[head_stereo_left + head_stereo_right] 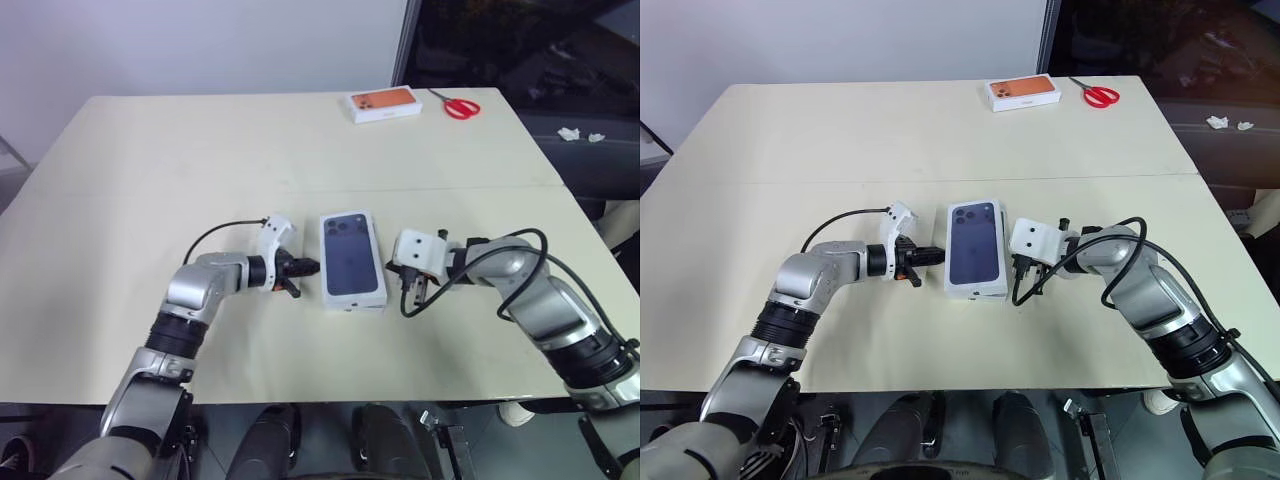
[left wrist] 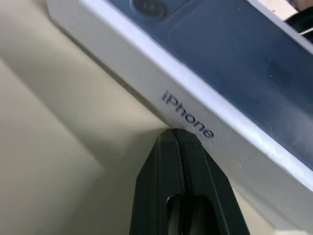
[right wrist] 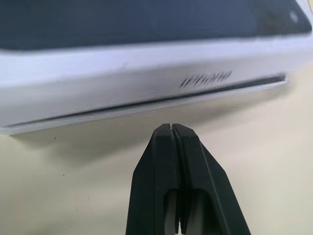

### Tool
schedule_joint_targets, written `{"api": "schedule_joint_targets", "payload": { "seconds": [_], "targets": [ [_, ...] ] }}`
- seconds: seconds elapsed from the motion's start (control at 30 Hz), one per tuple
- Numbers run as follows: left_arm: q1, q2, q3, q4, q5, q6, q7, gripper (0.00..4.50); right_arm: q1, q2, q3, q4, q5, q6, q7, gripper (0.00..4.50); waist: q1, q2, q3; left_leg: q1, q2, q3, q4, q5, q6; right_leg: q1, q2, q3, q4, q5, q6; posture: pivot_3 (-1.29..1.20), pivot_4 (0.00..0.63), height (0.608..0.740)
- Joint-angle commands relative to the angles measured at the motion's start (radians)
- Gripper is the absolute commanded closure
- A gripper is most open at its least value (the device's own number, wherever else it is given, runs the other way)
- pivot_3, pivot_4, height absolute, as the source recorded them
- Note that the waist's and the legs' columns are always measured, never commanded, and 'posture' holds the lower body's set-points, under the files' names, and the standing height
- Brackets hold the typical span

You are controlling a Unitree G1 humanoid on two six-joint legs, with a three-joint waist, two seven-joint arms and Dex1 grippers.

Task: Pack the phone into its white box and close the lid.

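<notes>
The lid [image 1: 353,255], white with a dark phone picture on top, sits on the white box in the middle of the table. A thin strip of the white box [image 3: 146,111] shows under the lid's right side, below a narrow dark gap. The phone is hidden. My left gripper [image 1: 312,267] is shut, and its tips touch the lid's left side wall just under the printed word [image 2: 188,116]. My right gripper [image 1: 414,292] is shut too. It points down at the table a little short of the box's right side, with nothing in it.
An orange-topped white box [image 1: 383,104] and red scissors [image 1: 461,106] lie at the table's far right edge. The tan table [image 1: 150,180] stretches wide on the left and behind the box. Its right edge [image 1: 590,225] drops to a dark floor.
</notes>
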Motion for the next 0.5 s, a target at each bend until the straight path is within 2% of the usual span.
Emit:
{"api": "schedule_joint_targets", "payload": {
  "seconds": [0.03, 0.37, 0.5],
  "targets": [
    [-0.021, -0.010, 0.004, -0.037, -0.008, -0.001, -0.001, 4.50, -0.022, -0.032, -0.055, -0.018, 0.002, -0.004, 0.014, 4.45, 0.000, 0.000, 0.000, 0.000, 0.000, 0.000, 0.000, 0.000, 0.000, 0.000, 0.000, 0.000, 0.000, 0.000, 0.000, 0.00, 0.150, 0.740],
    [-0.023, -0.018, -0.001, -0.075, -0.010, 0.012, 0.001, 4.50, -0.012, -0.040, -0.050, -0.032, -0.011, -0.012, 0.040, 4.45, 0.001, 0.000, 0.000, 0.000, 0.000, 0.000, 0.000, 0.000, 0.000, 0.000, 0.000, 0.000, 0.000, 0.000, 0.000, 0.00, 0.150, 0.740],
    [-0.018, 0.019, 0.022, -0.076, 0.001, 0.000, -0.001, 4.50, -0.018, -0.026, -0.070, -0.043, 0.007, 0.007, 0.037, 4.45, 0.000, 0.000, 0.000, 0.000, 0.000, 0.000, 0.000, 0.000, -0.001, 0.000, 0.000, 0.000, 0.000, 0.000, 0.000, 0.00, 0.150, 0.740]
  ]
}}
